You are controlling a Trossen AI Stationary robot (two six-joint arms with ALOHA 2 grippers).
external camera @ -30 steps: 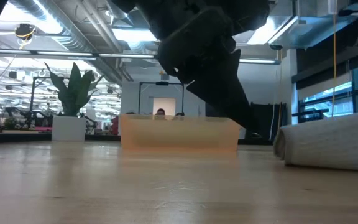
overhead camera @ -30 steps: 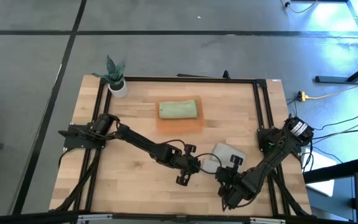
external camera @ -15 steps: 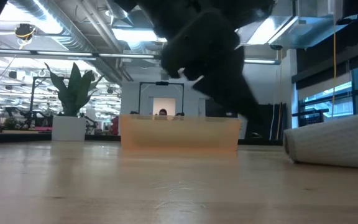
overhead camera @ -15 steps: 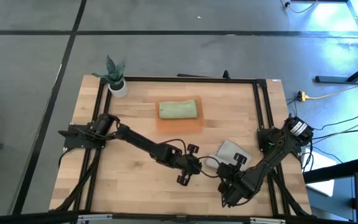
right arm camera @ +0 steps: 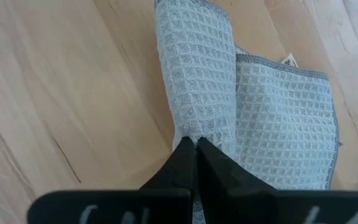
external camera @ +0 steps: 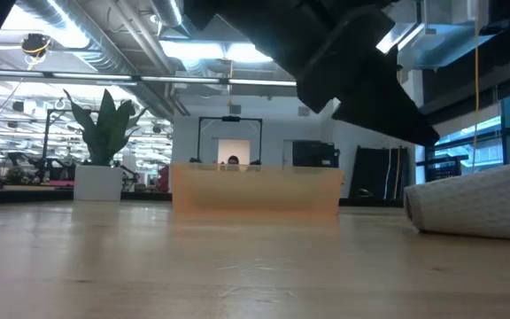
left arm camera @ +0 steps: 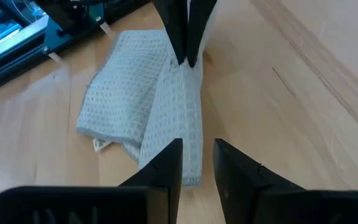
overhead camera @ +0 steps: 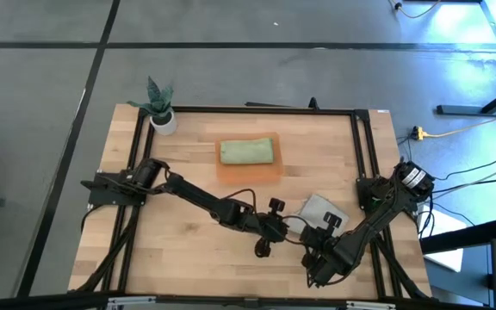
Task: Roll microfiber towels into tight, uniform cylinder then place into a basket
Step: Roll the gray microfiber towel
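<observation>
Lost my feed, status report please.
Right pincer shut on grey waffle-weave towel, half rolled. Left pincer slightly open at its other end. Green rolled towel in orange translucent tray. Nothing blocking.

Two towels are counted: one green towel (overhead camera: 247, 152) lying in the single orange basket (overhead camera: 272, 170), and one grey towel (overhead camera: 320, 207) on the one table (overhead camera: 196, 250) at about five o'clock. One potted plant (overhead camera: 159, 105) is seen at ten o'clock, and two grippers are counted, the left gripper (overhead camera: 271, 226) and the right gripper (overhead camera: 323, 228).

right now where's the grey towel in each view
High view: grey towel near the table's right front, beside the right hand.
Low view: rolled, at the right edge.
Left wrist view: centre, partly rolled.
Right wrist view: centre, a fold pinched by the shut hand.
Shared landmark: the right hand on the towel.
</observation>
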